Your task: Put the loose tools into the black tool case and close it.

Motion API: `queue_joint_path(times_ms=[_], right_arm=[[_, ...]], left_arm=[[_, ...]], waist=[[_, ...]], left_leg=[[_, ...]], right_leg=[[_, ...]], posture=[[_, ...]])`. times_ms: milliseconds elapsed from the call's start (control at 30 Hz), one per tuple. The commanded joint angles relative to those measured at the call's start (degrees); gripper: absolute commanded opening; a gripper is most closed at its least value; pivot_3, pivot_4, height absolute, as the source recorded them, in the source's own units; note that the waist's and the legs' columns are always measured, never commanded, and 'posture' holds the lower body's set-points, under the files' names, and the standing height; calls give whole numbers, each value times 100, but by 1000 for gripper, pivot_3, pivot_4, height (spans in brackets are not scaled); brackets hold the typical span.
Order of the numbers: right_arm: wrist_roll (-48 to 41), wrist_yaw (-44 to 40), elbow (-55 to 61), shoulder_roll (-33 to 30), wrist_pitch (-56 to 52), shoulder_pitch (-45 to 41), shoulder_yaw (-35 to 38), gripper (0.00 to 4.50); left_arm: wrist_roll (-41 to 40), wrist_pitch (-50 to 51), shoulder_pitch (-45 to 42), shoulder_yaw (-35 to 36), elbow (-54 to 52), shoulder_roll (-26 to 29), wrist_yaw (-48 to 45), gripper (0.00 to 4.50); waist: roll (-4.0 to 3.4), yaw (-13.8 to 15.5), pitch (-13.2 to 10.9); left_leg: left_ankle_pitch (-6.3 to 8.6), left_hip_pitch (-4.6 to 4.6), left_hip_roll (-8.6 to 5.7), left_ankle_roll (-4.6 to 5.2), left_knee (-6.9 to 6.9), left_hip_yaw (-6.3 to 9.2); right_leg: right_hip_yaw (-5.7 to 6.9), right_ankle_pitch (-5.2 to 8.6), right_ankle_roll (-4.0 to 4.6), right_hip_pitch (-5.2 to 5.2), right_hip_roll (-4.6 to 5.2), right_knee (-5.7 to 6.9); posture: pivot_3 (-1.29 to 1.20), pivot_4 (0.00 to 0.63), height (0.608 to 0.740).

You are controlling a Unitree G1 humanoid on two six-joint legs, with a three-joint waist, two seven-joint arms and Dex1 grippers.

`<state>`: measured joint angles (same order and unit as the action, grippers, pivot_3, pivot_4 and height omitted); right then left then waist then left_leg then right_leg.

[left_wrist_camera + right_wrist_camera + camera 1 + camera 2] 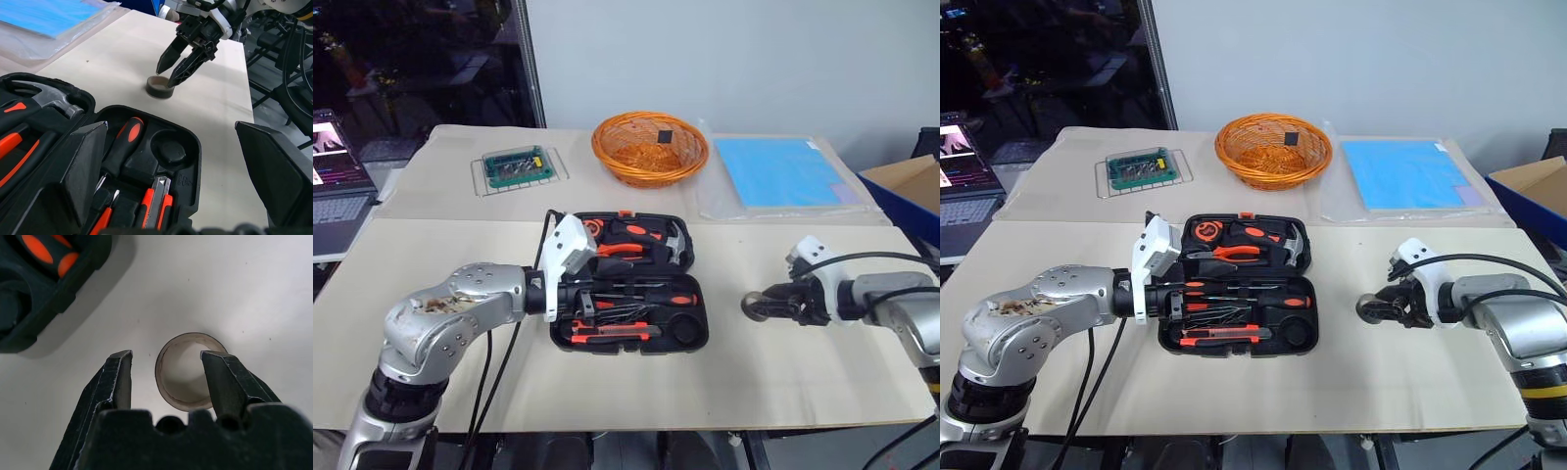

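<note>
Head view: case [628, 284] is seen open on the table [803, 382], lid half holding hammer [675, 242] and pliers [625, 250], base half holding screwdrivers [651, 297] and knife [612, 336]; round recess [167, 151] is left bare. Tape ring [160, 87] lies on the table right of the case, well apart. Right gripper [167, 372] is set half open at the ring, one finger [222, 382] inside it, the other outside; nothing gripped. Left gripper [171, 181] is spread wide over the case's left edge, empty. Basket [649, 149], bit set [517, 166] and blue sheet [778, 171] are placed behind, clear of the arms.
</note>
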<state>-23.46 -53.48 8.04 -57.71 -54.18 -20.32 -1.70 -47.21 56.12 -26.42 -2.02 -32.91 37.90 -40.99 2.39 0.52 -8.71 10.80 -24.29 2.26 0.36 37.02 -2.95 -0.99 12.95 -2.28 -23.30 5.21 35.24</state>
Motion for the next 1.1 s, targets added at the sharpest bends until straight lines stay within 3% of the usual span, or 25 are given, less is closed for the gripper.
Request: queue_joint_path(times_ms=[33, 367, 467, 633, 667, 800, 933, 1100], right_arm=[[108, -3, 212, -170, -28, 16, -17, 2629], [463, 61, 172, 22, 125, -68, -652, 2629], [635, 123, 21, 93, 234, -154, -805, 1907], [628, 79, 187, 91, 341, -232, -638, 184], [587, 46, 294, 51, 328, -214, -572, 84], [206, -175, 1098, -65, 50, -264, -329, 84], [-236, -234, 2142, 112, -465, -784, -543, 84], [67, -160, 2672, 690, -653, -1665, -1993, 84]], left_arm=[[-14, -68, -153, 16, -105, 22, 1, 4493], [-8, -39, -226, 4, -98, 39, 16, 4493], [-7, -29, -241, 0, -97, 51, 17, 4500], [-72, -79, -115, 93, -144, 198, -145, 4500], [-83, -119, -76, 117, -138, 240, -214, 4500], [-178, -414, 209, 305, -94, 459, -769, 4500], [-35, -1099, 819, 669, 100, 753, -1548, 4500], [-115, -1595, 1674, 1043, 699, 1475, -3116, 4500]], waist=[[0, 2, 0], [0, 0, 0], [0, -3, 0], [0, -1, 0], [0, 0, 0], [-1, 0, -1], [-9, -64, -5], [-8, -131, -6]], left_leg=[[0, 0, -1, 0, 0, 0], [0, 0, -2, 0, 0, 0], [0, 0, -2, 0, 1, 0], [0, 0, -2, 0, 2, 1], [0, 0, -2, 0, 1, 1], [0, -1, -2, 0, 1, 0], [0, -2, 7, 0, -2, -4], [0, 8, 27, -2, -1, -17]], right_leg=[[0, 0, 0, 0, 1, 0], [0, 0, -1, 0, 2, 0], [0, 0, 0, 0, 1, 0], [0, 0, 0, 0, 1, 1], [0, 0, 0, 0, 1, 0], [0, 0, -1, -2, 1, 0], [-3, 3, 5, -14, -3, 9], [3, 29, 49, -22, -10, 20]], posture=[[0, 150, 740], [0, 150, 740], [0, 150, 740], [0, 150, 740], [0, 150, 740], [0, 150, 740], [0, 150, 740], [0, 150, 740]])
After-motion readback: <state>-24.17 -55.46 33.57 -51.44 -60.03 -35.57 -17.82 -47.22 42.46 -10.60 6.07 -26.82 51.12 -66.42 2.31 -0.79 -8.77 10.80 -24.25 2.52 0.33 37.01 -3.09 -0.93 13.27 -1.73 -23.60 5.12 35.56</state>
